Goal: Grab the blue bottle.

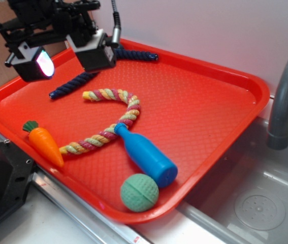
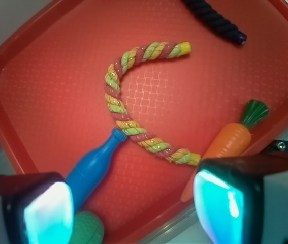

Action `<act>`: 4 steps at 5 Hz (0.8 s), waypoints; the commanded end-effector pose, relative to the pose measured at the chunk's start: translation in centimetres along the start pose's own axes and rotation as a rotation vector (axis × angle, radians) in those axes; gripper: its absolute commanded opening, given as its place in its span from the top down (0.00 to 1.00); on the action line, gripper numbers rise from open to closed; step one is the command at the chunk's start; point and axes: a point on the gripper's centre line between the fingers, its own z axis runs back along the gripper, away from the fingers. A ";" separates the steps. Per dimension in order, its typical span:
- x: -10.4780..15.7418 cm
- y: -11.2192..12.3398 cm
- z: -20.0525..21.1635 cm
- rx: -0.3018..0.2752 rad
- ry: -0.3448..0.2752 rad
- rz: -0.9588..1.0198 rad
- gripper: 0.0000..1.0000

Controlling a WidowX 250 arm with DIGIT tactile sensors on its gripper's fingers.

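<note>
Red tray [image 1: 204,101] fills most of the exterior view, sitting beside a metal sink [image 1: 255,203] with a grey faucet [image 1: 286,96] at the right edge. The claw [image 1: 67,56] hangs in the upper left of that frame, above the far corner of the tray, its two fingers spread wide with nothing between them; one fingertip [image 1: 37,65] glows pale in the light. It touches none of the toys. The blue bottle [image 1: 146,155] lies on its side in the lower middle of the exterior frame, neck pointing up and left, base toward the near rim. Its neck tip touches a multicoloured rope [image 1: 113,119], which curls in a hook shape across the centre of the tray. Just beside the bottle's base, lower in the frame, sits a green ball [image 1: 139,192], close enough that I cannot tell whether they touch. A toy carrot [image 1: 44,142] rests at the lower left of the frame by the rope's end. A dark navy rope [image 1: 77,84] lies under and behind the claw near the far rim. In the wrist view the bottle [image 2: 95,165] shows at the lower left, partly hidden by the left fingertip [image 2: 44,213], with the carrot [image 2: 230,140] to the right and the striped rope [image 2: 128,112] in the centre.
</note>
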 end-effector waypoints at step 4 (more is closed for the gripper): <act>-3.0 -6.9 -11.0 -0.011 0.085 -0.093 0.00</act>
